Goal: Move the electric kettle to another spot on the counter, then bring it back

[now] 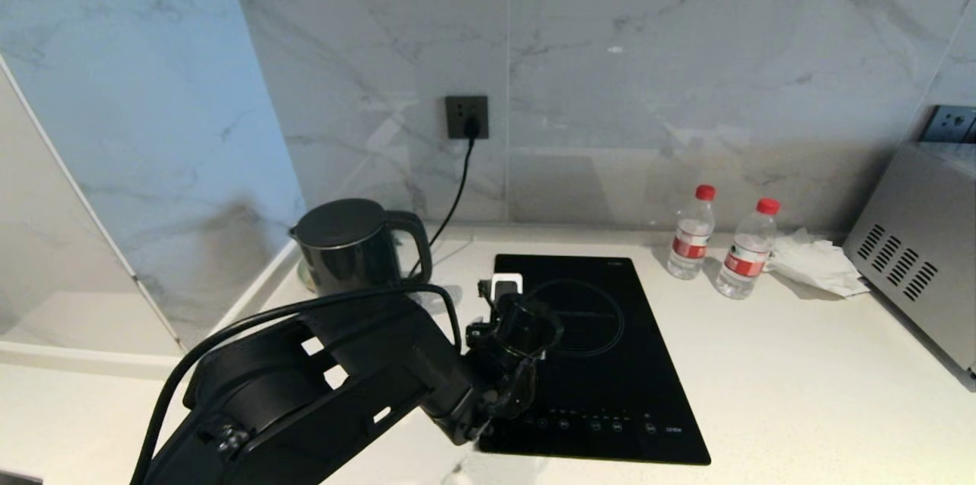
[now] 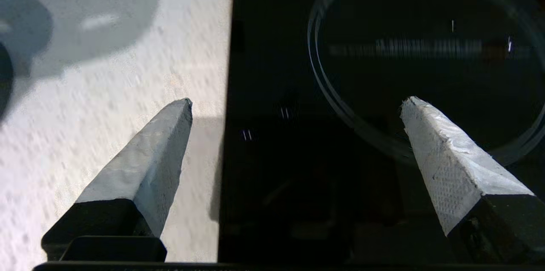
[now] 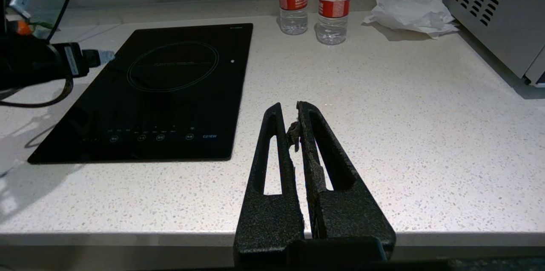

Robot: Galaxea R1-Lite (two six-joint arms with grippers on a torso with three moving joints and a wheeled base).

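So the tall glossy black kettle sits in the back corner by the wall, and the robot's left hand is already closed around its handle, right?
Not quite. The tall glossy black kettle does sit in the back corner, but the left hand is open and empty, hanging over the edge of the black glass hob, as the left wrist view shows.

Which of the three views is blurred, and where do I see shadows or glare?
Left wrist view: counter and induction hob smeared by motion, an arm shadow on the white. Head view: sharp; the electric kettle throws a soft shadow on the wall. Right wrist view: sharp, a shadow on the counter's near left edge.
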